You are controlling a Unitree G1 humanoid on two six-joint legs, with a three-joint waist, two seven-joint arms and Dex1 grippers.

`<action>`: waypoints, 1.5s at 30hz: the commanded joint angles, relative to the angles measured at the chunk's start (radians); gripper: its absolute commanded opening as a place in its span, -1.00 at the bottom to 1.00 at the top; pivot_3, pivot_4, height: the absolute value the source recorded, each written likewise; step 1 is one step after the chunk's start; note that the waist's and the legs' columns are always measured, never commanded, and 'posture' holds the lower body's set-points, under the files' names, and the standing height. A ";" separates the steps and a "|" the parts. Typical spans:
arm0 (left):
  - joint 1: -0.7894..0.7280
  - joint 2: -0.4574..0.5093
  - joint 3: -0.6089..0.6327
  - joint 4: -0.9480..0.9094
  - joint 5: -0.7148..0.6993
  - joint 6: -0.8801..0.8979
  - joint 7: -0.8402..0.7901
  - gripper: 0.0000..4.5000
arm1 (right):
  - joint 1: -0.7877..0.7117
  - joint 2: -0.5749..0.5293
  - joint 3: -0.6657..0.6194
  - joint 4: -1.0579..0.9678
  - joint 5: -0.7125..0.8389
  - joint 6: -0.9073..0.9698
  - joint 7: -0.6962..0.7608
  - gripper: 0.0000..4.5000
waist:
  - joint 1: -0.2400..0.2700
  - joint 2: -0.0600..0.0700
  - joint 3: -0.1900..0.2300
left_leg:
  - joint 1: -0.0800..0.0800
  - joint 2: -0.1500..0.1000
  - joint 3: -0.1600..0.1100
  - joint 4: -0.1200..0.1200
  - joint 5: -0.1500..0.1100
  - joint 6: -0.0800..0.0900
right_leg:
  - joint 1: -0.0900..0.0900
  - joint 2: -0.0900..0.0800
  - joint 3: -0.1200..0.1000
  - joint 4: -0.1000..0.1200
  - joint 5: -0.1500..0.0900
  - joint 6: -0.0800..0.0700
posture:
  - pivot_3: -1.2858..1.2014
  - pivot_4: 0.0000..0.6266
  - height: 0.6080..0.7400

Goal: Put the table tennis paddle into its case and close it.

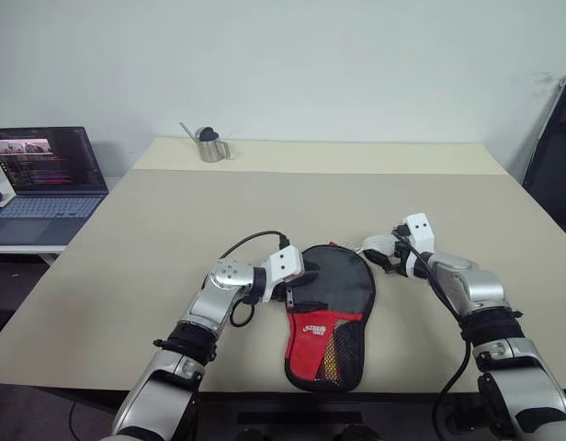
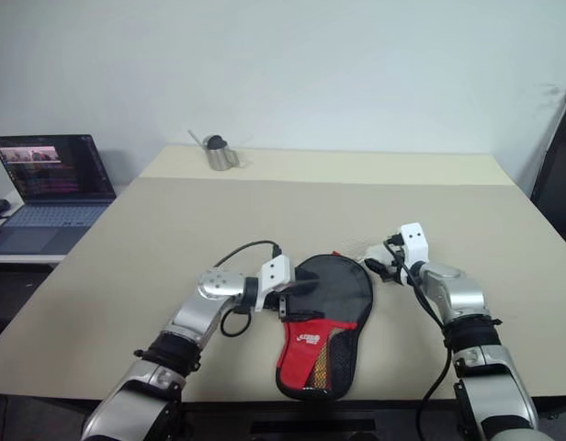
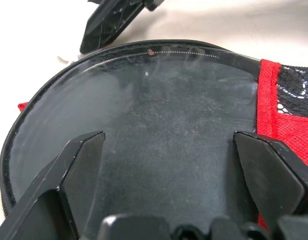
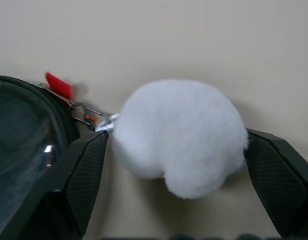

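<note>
The case [image 1: 327, 312] lies flat on the table [image 1: 173, 239] near its front edge, round end away from the robot. The left gripper [image 1: 299, 299] rests spread wide on the case's left side, holding nothing. The right gripper [image 4: 176, 165] stands open around a white fluffy pompom [image 4: 181, 135] clipped to the case's zipper.

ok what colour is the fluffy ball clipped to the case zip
White. The pompom shows best in the right wrist view, lying on the table beside the case.
</note>
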 commanded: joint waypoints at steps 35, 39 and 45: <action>0.008 -0.028 -0.151 0.344 0.063 0.058 0.003 1.00 | 0.409 -0.197 -0.167 -0.756 0.073 0.414 -0.050 -0.87 | 0.002 0.018 -0.030 | 0.018 -0.001 -0.001 -0.006 -0.001 0.001 | 0.020 -0.002 -0.002 -0.009 -0.003 -0.004 | 0.03 -0.52 1.00; 0.006 -0.034 -0.153 0.348 0.066 0.059 0.008 1.00 | 0.526 -0.249 -0.255 -0.995 0.188 0.582 -0.015 -0.87 | 0.001 0.021 -0.035 | 0.017 0.000 -0.002 -0.007 -0.001 0.001 | 0.021 -0.001 -0.002 -0.015 -0.005 -0.006 | 0.03 -0.52 1.00; -0.003 -0.044 -0.158 0.363 0.074 0.047 0.010 1.00 | 0.677 -0.265 -0.388 -1.293 0.374 0.797 0.017 -0.87 | 0.001 0.018 -0.038 | 0.016 0.000 -0.002 -0.008 -0.003 0.001 | 0.022 -0.001 -0.003 -0.018 -0.006 -0.007 | 0.03 -0.52 1.00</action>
